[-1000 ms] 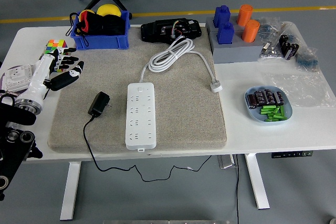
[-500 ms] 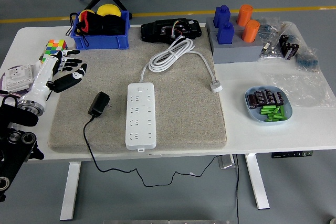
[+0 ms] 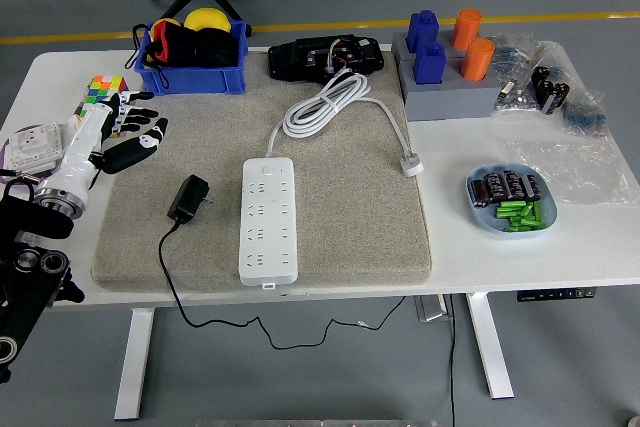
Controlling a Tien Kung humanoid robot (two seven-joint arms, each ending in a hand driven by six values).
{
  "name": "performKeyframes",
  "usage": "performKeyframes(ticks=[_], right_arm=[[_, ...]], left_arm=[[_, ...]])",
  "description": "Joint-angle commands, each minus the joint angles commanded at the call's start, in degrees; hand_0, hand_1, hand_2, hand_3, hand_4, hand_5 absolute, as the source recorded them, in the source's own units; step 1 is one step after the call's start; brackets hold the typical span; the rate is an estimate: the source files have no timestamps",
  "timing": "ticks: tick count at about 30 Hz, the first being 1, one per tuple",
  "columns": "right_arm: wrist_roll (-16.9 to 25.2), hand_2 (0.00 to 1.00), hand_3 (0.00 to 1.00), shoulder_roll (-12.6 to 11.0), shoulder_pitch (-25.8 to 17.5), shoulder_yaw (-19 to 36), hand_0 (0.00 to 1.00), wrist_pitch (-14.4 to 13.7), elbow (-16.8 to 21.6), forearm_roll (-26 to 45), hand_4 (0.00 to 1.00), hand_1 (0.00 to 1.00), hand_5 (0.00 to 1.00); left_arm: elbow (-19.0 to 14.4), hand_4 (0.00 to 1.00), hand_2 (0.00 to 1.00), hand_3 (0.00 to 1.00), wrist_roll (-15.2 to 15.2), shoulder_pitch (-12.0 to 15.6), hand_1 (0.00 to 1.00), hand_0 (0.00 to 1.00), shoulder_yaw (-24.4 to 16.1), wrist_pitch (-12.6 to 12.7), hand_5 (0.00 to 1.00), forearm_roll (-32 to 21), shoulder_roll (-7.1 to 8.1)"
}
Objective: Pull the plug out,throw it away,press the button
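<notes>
Desk (image 3: 600,247): white, grey mat under power strip (image 3: 268,219).
Plug (image 3: 187,197): black adapter already out, lying just left of strip.
Left hand (image 3: 125,132): fingers spread, empty.
Remaining: button press.

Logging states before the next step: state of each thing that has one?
black plug: unplugged, lying on mat beside strip
power strip: flat, sockets empty
white cord: coiled, plug end loose
left hand: open, empty, at mat's left edge
blue bin: filled
</notes>
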Motion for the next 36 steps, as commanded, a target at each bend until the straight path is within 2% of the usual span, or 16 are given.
performKeyframes(ticks=[12,16,23,36], right_arm=[[0.0,0.669,0.671,-0.2,0.2,0.3,0.753,-0.1,0.1,-0.1,0.768,0.686,0.672],[-0.1,0.669,0.671,-0.2,1.6,-1.1,0.753,0.1,-0.2,0.6,0.768,0.686,0.672],[0.0,0.669,0.671,-0.5,0.1,-1.4,0.754,-0.1,-0.1,0.4,0.768,0.686,0.672],[0.0,0.669,0.671,-0.2,0.0,-0.7,0.753,-0.1,-0.1,0.2,0.768,0.686,0.672]], left_arm=[[-0.5,0.635,0.657,0.779,-0.7,-0.1,0.671,0.665,-0.2,0.2,0.308,-0.3,0.07],[-0.6,0.635,0.655,0.778,-1.0,-1.4,0.669,0.662,0.0,0.4,0.306,-0.5,0.44],[-1.0,0.635,0.653,0.778,-1.0,-0.3,0.666,0.66,0.2,0.4,0.305,-0.6,0.41],[-1.2,0.635,0.652,0.777,-1.0,0.1,0.663,0.659,-0.2,0.3,0.301,-0.6,0.45]])
